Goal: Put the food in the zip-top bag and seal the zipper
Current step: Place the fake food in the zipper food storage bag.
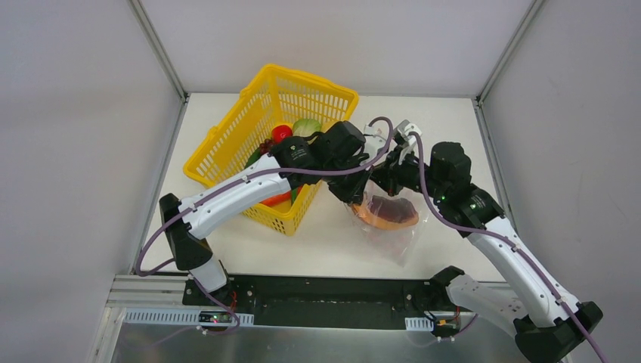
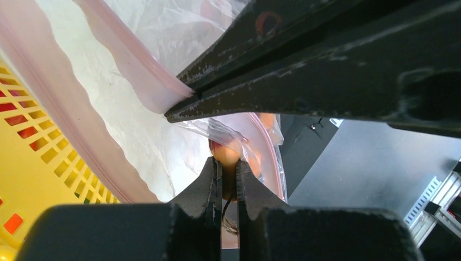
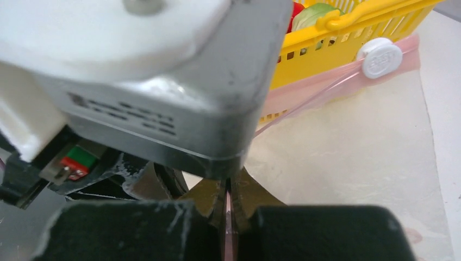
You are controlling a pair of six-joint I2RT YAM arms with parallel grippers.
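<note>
The zip-top bag (image 1: pixel 387 227) droops over the tabletop (image 1: pixel 453 128) just right of the basket (image 1: pixel 223 147), a melon slice (image 1: pixel 391 212) inside. Its zipper (image 3: pixel 326 81) runs from the right fingers (image 3: pixel 247 193) toward the white slider (image 3: pixel 382 57) beside the basket. The left fingers (image 2: pixel 206 185) and right fingers both clench the mouth edge, close together. The right arm seems nearer the slider.

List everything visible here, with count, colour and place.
table: one, white, under everything
basket: one, yellow lattice, far left of table
tomato: one, red, in basket
cabbage: one, green, in basket beside tomato
zip-top bag: one, clear, right of basket
melon slice: one, dark red with orange rim, inside bag
zipper: one, pink strip, along bag's mouth
slider: one, white, on zipper
left arm: one, white and black, jaws shut on bag
right arm: one, white and black, jaws shut on zipper
</note>
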